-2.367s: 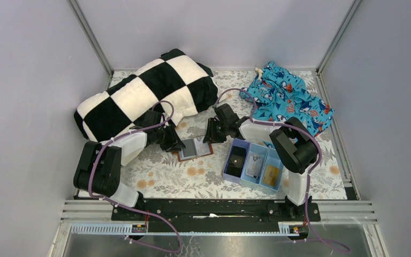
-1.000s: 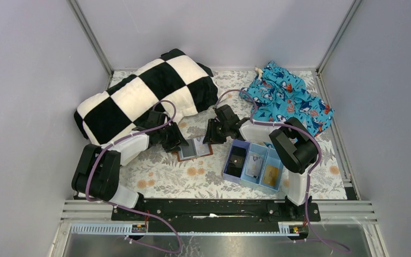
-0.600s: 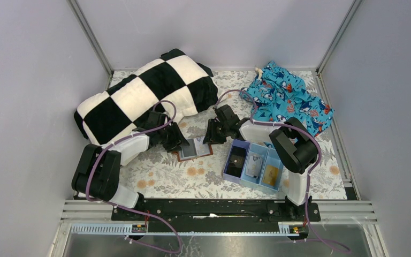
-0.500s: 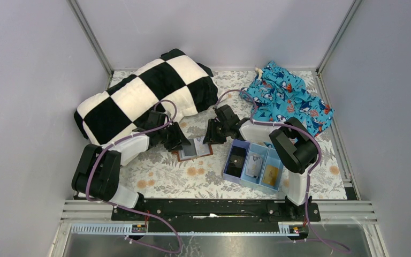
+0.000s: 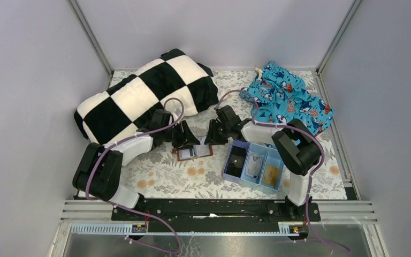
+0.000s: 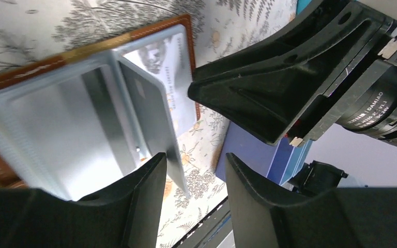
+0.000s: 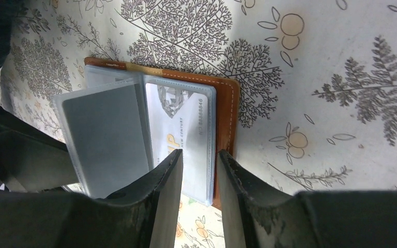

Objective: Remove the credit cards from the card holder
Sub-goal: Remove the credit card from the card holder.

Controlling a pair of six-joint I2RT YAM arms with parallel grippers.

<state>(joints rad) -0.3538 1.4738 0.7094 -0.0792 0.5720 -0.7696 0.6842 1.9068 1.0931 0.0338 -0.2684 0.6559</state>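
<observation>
Progress: three credit cards in tray, white card remaining in open card holder; left pincer, right pincer spread

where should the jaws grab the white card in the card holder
Probably its short edge nearest the right gripper, sliding in low from that side: the white card lies flat inside the card holder, so only an edge can be pinched.
</observation>
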